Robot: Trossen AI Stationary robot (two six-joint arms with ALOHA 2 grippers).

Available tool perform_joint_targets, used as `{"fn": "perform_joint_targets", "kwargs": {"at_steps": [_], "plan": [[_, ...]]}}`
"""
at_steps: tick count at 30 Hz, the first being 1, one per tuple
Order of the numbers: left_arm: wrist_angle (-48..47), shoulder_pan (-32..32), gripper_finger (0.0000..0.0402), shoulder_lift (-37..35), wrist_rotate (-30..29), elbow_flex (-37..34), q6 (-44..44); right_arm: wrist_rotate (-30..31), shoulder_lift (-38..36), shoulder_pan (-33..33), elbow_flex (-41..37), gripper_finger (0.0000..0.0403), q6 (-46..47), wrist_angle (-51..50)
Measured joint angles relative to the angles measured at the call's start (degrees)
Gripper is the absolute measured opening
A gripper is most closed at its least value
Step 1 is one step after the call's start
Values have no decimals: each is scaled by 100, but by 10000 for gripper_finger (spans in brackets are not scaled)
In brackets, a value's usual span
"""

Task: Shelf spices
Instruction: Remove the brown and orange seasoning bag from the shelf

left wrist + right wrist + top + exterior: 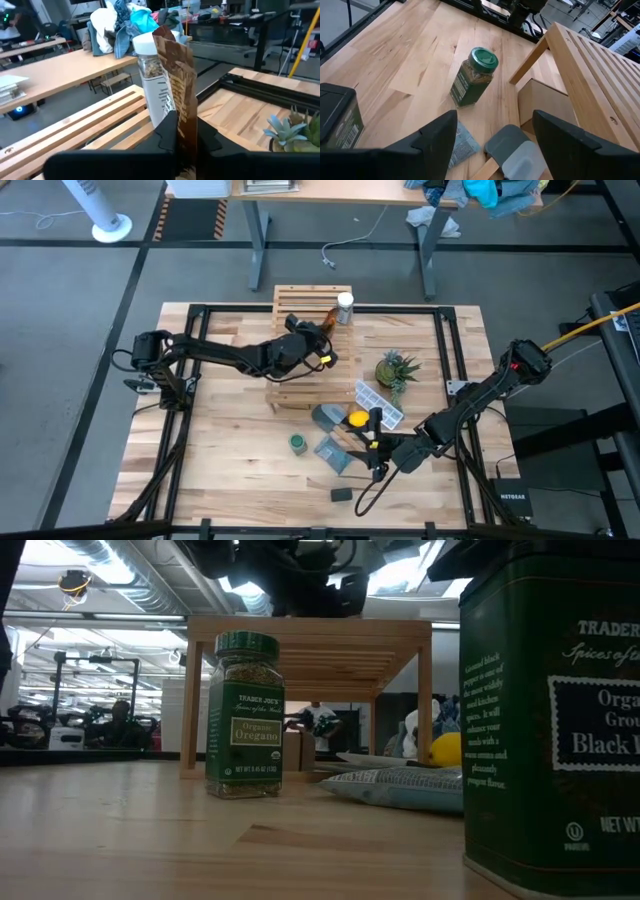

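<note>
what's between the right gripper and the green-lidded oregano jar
A grey packet. The right gripper is open and points toward the oregano jar, which stands upright on bare tabletop. The grey packet lies below the fingers, on the line to the jar.

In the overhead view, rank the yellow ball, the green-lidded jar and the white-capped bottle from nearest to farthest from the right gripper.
From the right gripper:
1. Yellow ball, just beyond it, toward the shelf.
2. Green-lidded jar, farther off on its left-arm side, on the open table.
3. White-capped bottle, far away on the shelf's back edge.
</note>
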Motion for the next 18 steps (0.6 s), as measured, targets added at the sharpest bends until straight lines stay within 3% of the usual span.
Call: {"fn": "perform_joint_targets", "kwargs": {"at_steps": [10,18], "plan": [[-72,-343,4,-191,-55,-4,610,0,2,2,0,264,717,-662],[-454,-839,2,-1060,-350,-4,916,-1,2,6,0,264,766,-682]]}}
